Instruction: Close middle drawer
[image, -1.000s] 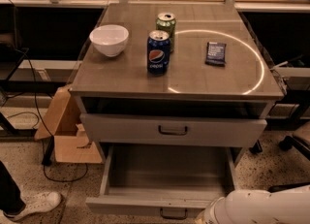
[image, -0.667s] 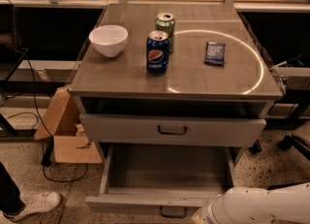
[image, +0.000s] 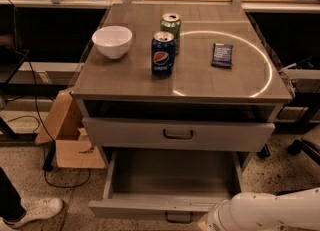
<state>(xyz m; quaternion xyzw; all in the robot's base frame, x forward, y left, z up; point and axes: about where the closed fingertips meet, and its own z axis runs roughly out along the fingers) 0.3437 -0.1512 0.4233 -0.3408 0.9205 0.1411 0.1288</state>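
Camera view: the middle drawer [image: 170, 180] sits pulled way out below the worktop's [image: 130, 82] front edge. The gripper [image: 209, 223] is low near the front-right corner, by the drawer's front panel, and its grip can't be told. An off-centre shove there could skew and jam the drawer.

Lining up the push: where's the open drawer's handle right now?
The handle sits bottom centre of the camera view, on the open drawer's front panel, with the gripper just right of it.

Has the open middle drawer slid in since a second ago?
No: middle drawer sits equally far out from the closed drawer above. The end effector is out of view, lower right.
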